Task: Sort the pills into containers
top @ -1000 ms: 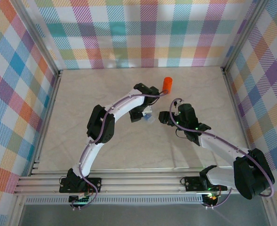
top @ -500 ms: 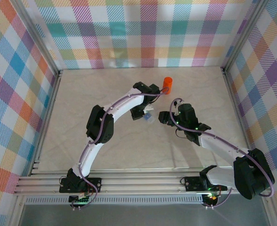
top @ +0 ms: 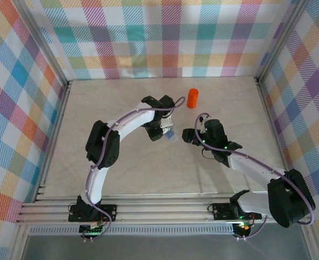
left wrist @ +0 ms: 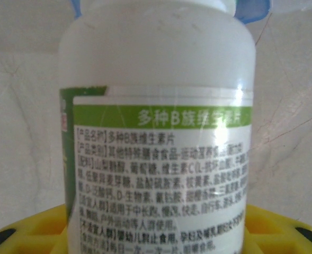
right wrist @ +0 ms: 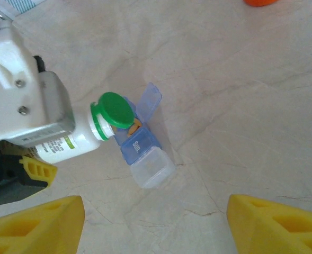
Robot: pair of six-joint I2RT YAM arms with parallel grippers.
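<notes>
Clamping a white bottle near its base, the left gripper holds it tipped over toward the organizer. The left wrist view gives the close detail: a green label with fine print, yellow fingers at the base and a blue edge behind the neck. From above, the bottle is a pale shape under the wrist. The right wrist view adds the green cap, right at the rim of the organizer's open blue compartment, whose lid is raised. An orange speck beneath the cap may be a pill, though it is too small to be sure. The organizer lies on the table between the two grippers. The right gripper hovers near it, fingers wide apart and holding nothing. An orange container stands upright farther back.
</notes>
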